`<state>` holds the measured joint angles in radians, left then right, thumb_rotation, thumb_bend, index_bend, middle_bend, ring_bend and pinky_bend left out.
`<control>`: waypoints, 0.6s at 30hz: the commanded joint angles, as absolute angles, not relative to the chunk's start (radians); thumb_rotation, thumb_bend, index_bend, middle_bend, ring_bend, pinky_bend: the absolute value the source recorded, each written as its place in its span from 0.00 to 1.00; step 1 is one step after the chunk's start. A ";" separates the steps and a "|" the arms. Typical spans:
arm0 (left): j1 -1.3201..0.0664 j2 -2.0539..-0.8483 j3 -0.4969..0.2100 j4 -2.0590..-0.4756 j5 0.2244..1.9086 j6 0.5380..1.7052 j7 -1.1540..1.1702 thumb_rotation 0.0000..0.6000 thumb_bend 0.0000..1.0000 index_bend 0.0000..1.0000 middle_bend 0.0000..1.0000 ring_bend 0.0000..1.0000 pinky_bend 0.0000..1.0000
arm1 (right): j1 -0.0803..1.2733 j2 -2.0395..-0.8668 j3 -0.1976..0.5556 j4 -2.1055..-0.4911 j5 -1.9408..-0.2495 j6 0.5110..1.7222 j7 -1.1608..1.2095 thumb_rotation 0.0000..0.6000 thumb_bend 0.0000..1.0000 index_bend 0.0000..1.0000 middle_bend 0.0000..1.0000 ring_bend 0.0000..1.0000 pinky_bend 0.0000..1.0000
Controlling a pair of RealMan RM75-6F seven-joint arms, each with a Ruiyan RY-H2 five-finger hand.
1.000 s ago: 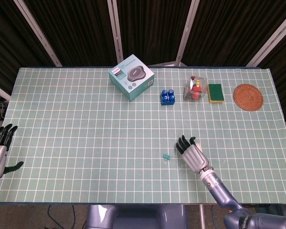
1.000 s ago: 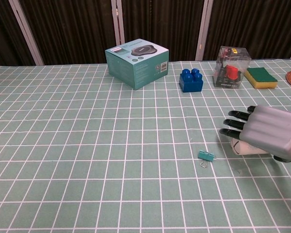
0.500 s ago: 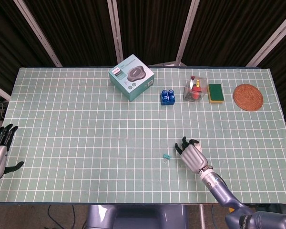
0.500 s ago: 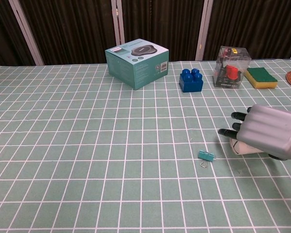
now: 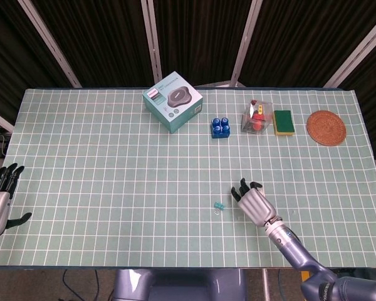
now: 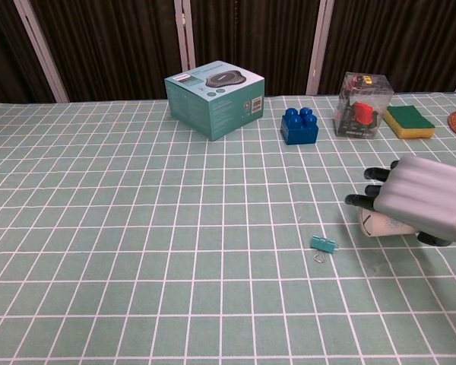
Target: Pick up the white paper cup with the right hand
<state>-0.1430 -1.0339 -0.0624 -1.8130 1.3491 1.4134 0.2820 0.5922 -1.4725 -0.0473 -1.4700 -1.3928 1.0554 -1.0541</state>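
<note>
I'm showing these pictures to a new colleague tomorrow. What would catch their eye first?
Most likely the silver right hand near the table's front right, curled over a white paper cup lying on its side, with a small teal binder clip just to its left. Next, the row along the far edge: a teal box, a blue toy brick, a clear box with red contents and a sponge.

Head view overhead—chest view low, both sharing the table (image 5: 113, 163).
</note>
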 commanded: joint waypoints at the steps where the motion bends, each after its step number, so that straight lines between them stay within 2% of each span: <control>1: -0.143 -1.033 -0.063 -1.814 1.350 1.414 0.281 1.00 0.00 0.00 0.00 0.00 0.00 | 0.582 -1.456 -0.026 -1.492 -1.412 1.091 -0.966 1.00 0.16 0.16 0.33 0.16 0.45; 6: -0.141 -1.029 -0.060 -1.819 1.356 1.416 0.275 1.00 0.00 0.00 0.00 0.00 0.00 | 0.567 -1.422 0.007 -1.545 -1.421 1.119 -0.745 1.00 0.16 0.16 0.34 0.16 0.45; 11: -0.140 -1.024 -0.057 -1.826 1.365 1.417 0.268 1.00 0.00 0.00 0.00 0.00 0.00 | 0.560 -1.399 0.035 -1.589 -1.449 1.117 -0.364 1.00 0.16 0.16 0.34 0.15 0.45; 18: -0.136 -1.022 -0.054 -1.831 1.375 1.425 0.269 1.00 0.00 0.00 0.00 0.00 0.00 | 0.578 -1.434 0.035 -1.513 -1.535 1.107 0.018 1.00 0.15 0.17 0.34 0.15 0.44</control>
<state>-0.1362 -1.0217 -0.0536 -1.8305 1.3752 1.4245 0.2693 0.5706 -1.4190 0.0224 -1.5484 -1.4720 1.1073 -0.1976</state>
